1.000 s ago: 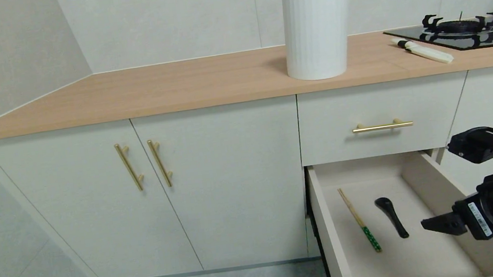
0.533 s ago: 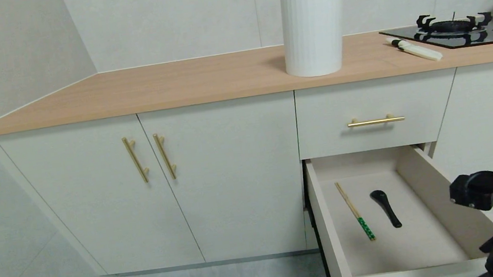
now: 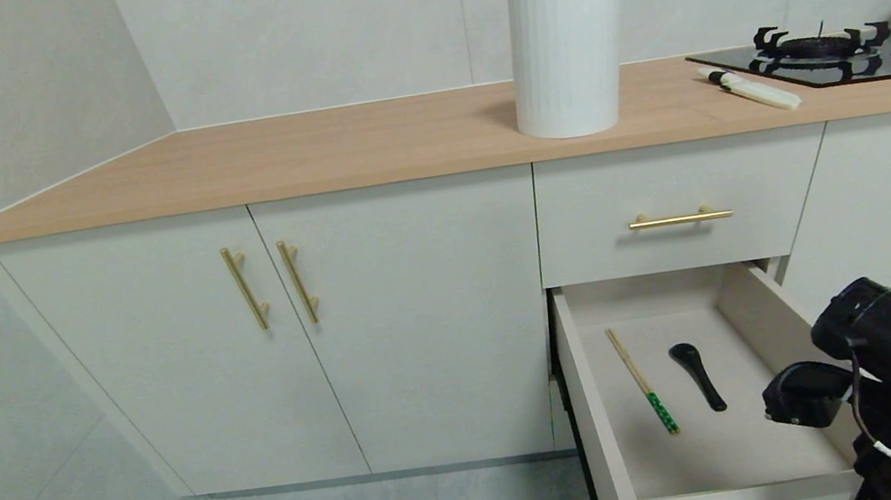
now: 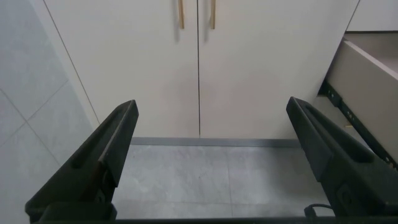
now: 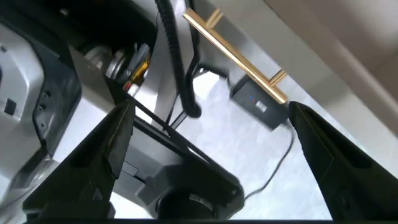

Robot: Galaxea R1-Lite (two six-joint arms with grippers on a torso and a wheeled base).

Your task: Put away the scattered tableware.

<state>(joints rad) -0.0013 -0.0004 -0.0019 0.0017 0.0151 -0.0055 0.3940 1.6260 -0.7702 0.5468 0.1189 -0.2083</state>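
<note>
Noted left gripper, right gripper released. Judged ready for closing: push drawer squarely, slowly, keeping chopsticks, spoon settled.

A pair of wooden chopsticks with green patterned tips is lying flat inside the pulled-out lower drawer. The pair is running at a slight slant along the drawer's left half, green ends pointing toward the drawer front. A black spoon is lying just to their right, near but not touching them, with its bowl toward the back and its handle toward the front. Up on the wooden countertop, a pale, slender utensil with a dark end is lying at a slant, its dark end facing the wall.
</note>
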